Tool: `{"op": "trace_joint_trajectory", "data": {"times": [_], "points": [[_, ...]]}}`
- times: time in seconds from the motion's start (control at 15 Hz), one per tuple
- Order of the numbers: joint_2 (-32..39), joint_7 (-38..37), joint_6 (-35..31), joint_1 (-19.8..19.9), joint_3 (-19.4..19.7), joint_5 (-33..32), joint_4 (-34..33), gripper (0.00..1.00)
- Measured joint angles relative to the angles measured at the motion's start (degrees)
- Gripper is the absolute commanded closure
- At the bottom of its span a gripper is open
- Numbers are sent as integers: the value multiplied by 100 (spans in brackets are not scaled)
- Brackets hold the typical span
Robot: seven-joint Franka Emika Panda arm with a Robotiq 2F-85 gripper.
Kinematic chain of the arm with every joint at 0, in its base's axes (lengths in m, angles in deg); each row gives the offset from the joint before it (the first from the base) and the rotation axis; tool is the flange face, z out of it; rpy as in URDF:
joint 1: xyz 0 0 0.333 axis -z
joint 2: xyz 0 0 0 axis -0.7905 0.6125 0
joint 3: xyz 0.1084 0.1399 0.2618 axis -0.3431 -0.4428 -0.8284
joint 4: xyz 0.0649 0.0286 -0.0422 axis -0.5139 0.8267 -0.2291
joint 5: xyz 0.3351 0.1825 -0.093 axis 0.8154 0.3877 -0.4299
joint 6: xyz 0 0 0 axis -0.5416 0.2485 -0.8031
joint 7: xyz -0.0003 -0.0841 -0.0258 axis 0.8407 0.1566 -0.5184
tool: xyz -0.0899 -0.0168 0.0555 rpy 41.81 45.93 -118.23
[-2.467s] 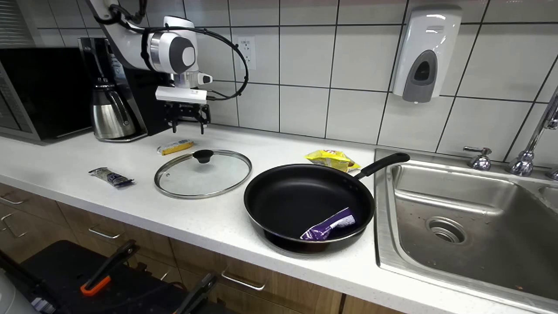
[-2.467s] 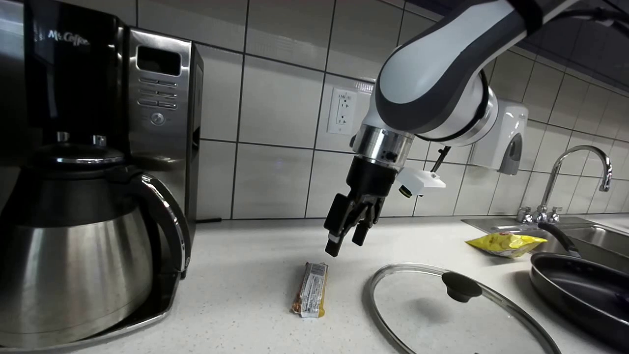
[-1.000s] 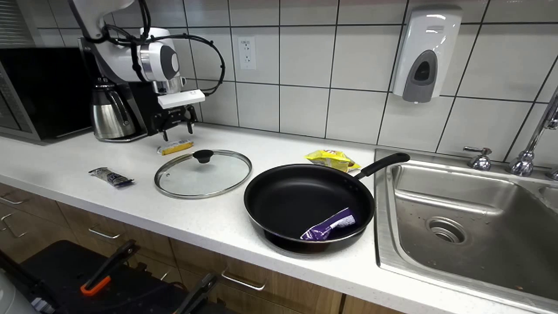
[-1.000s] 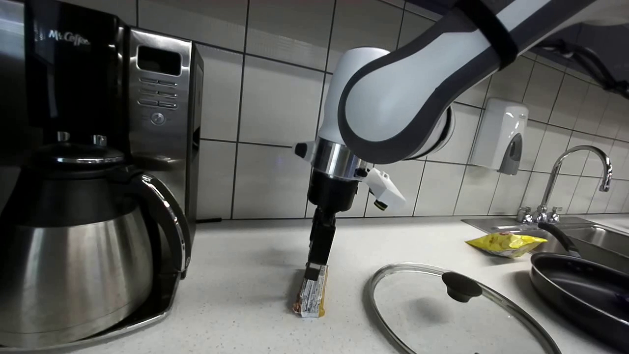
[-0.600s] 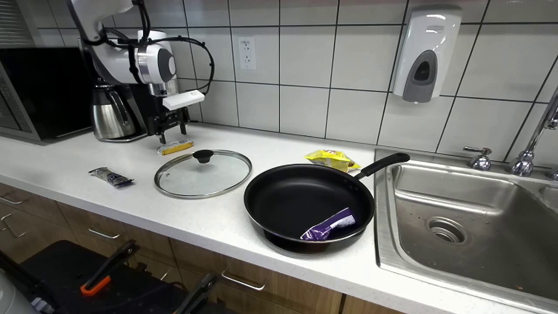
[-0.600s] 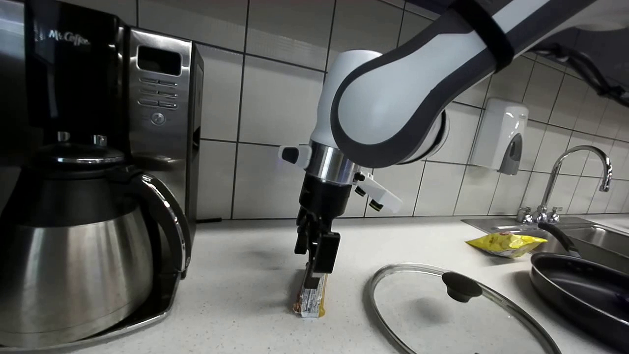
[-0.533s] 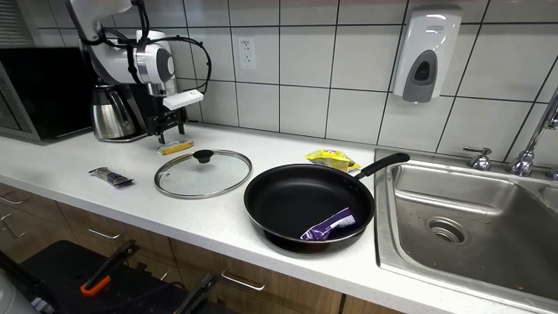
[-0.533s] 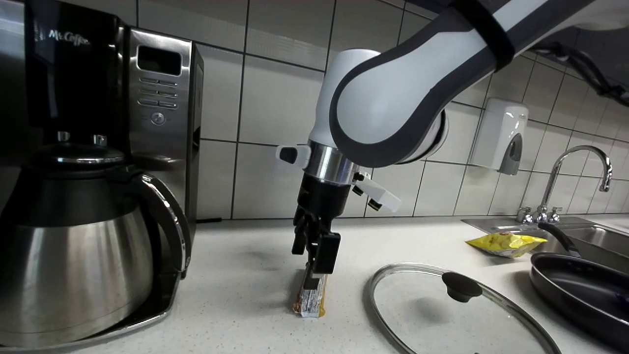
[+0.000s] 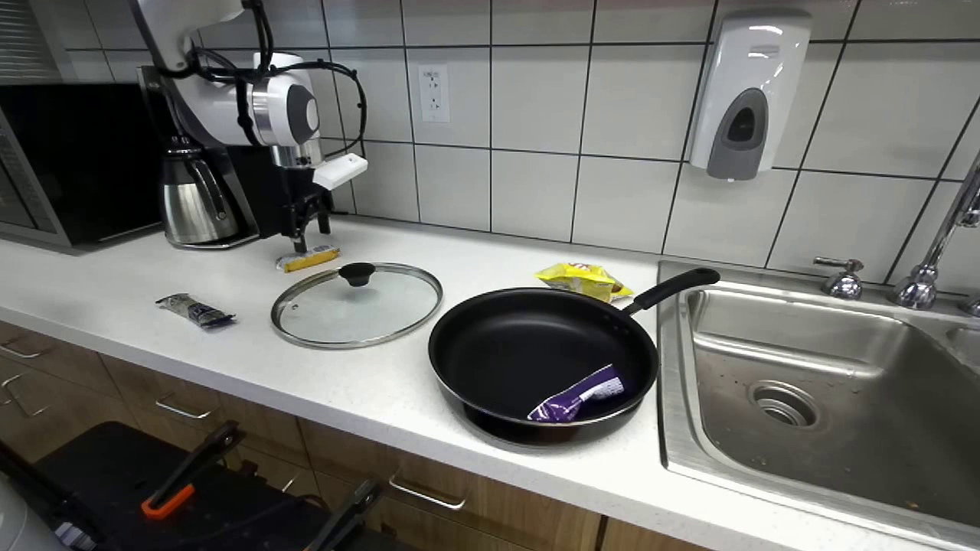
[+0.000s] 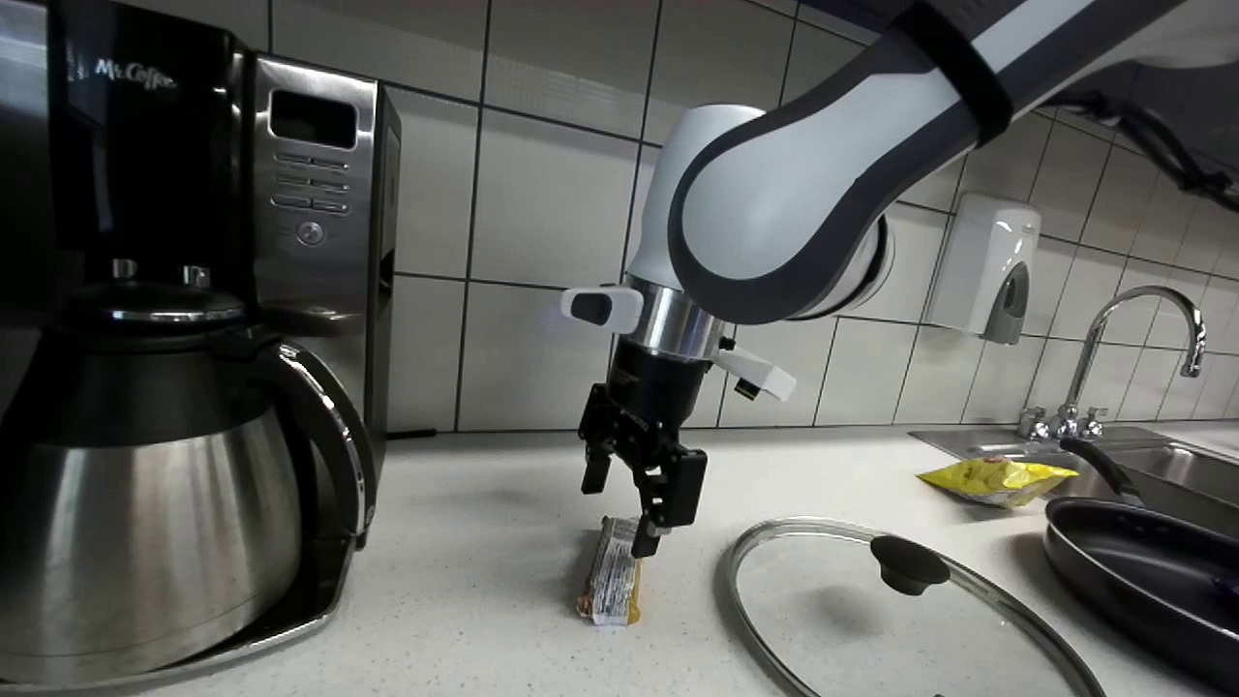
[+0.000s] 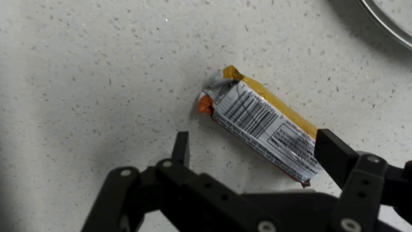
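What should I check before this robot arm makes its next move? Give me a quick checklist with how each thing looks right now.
1. Gripper open and holding nothing: ok.
2. Bar resting on the counter: ok.
3. Bar squarely between the fingers: not ok; it slants, and one finger hides part of its end in the wrist view.
4. Fingers not touching the bar: cannot tell.
5. Lid apart from the bar: ok.

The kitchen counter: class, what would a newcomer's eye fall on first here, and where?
Probably the big black frying pan, beside the sink, with a purple packet lying in it. Next comes the open end effector, close over a yellow-edged wrapped bar; whether it touches the bar is unclear. Between bar and pan lies a round glass lid.
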Motion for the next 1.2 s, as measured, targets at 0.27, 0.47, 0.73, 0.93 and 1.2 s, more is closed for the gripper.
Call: {"op": "trace_joint_trajectory", "data": {"times": [0.27, 0.47, 0.73, 0.93, 1.2], "points": [[0, 777, 65, 158, -50, 7, 5, 0], [-7, 1223, 173, 150, -78, 7, 5, 0], [-23, 1651, 325, 76, -133, 7, 8, 0], [-25, 1853, 499, 4, -134, 6, 18, 0], [-25, 2140, 655, -7, -134, 6, 19, 0]]}}
